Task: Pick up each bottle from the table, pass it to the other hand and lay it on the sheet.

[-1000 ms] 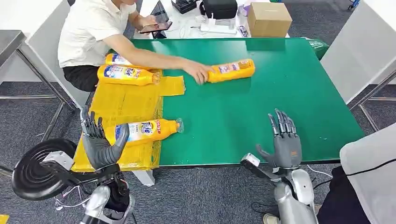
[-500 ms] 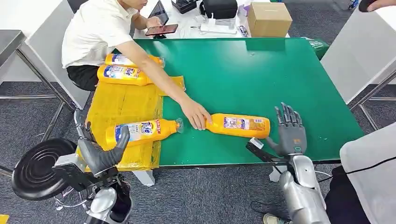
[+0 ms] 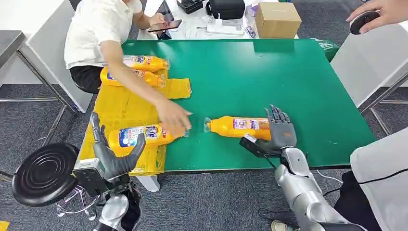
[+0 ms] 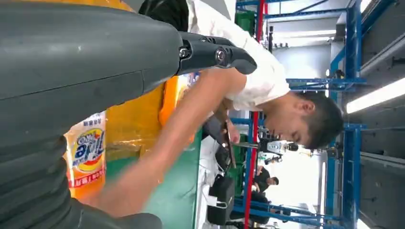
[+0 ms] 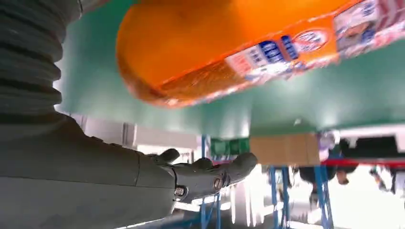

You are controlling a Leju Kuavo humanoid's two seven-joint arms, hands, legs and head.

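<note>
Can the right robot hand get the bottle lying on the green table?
Probably yes. The right robot hand is open right at the bottle's base, with nothing between them, and the person's hand is off to the cap end.

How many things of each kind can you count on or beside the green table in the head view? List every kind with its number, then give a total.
Orange bottles: 4 (on the green table: 1; on the yellow sheet: 3)
Yellow sheets: 1
Cardboard boxes: 1
Black stools: 1
Total: 7
</note>
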